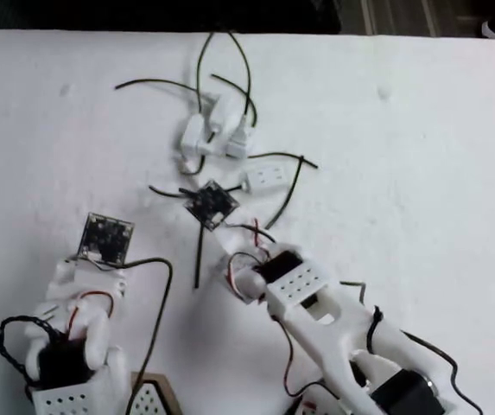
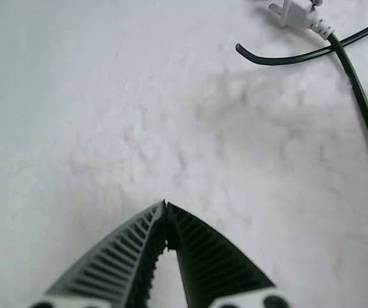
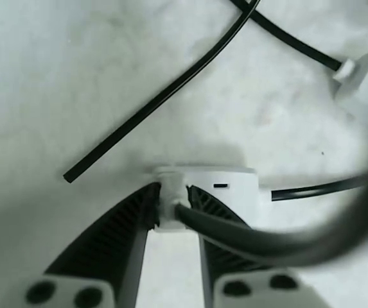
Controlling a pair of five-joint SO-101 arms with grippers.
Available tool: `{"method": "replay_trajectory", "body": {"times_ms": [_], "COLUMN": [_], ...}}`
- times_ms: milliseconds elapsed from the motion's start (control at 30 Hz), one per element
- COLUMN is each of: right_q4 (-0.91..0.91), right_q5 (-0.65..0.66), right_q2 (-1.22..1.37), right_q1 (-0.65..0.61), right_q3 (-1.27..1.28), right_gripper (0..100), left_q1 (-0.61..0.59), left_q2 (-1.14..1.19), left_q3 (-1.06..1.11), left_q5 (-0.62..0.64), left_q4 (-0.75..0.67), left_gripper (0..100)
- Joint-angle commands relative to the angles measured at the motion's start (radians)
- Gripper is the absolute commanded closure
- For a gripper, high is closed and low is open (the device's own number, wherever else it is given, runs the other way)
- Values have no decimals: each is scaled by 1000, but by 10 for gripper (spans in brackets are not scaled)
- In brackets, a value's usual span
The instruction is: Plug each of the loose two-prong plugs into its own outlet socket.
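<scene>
A cluster of white plugs and sockets [image 1: 214, 134] with black cords lies at the middle back of the white table. A separate white socket block [image 1: 264, 177] sits just in front of it. My right arm [image 1: 295, 285] leans in from the front right. My right gripper [image 3: 171, 205] is shut on the narrow end of a white plug [image 3: 216, 189], whose cord runs off to one side. Another white plug [image 3: 357, 70] lies farther off. My left gripper [image 2: 166, 221] is shut with nothing in it, low over bare table. A plug [image 2: 296, 13] on a black cord lies well ahead of it.
Loose black cords [image 1: 290, 194] curl around the cluster and the right arm's wrist. One cut cord end [image 3: 74, 173] lies near the held plug. A brown block [image 1: 152, 398] sits at the front edge by the left arm [image 1: 74, 320]. The table's far edge [image 1: 247, 33] borders dark floor.
</scene>
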Motion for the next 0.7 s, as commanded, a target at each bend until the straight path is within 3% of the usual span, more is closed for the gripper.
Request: {"method": "replay_trajectory", "body": {"times_ms": [0,67,267,433,667], "right_q4": [25,68,286,456,628], "right_q5": [2,0,-109,-176,-261], "right_q2": [7,-42,-312,-521,-657], "right_q1": [-24,-48,-79,-74,-33], "right_q3": [-21,-28,-78,-180,-265], "right_gripper": [977,957,736,769,827], "left_q1": [-1,1,1,47,179], "left_q2": [-2,-2,-2,1,2], "left_q3": [-5,-9,-14,-12,-34], "left_q5": [-8,-8,-5,17,78], "left_q4": [-5,-6,-28,-26,-77], "left_gripper": [976,976,918,743,728]}}
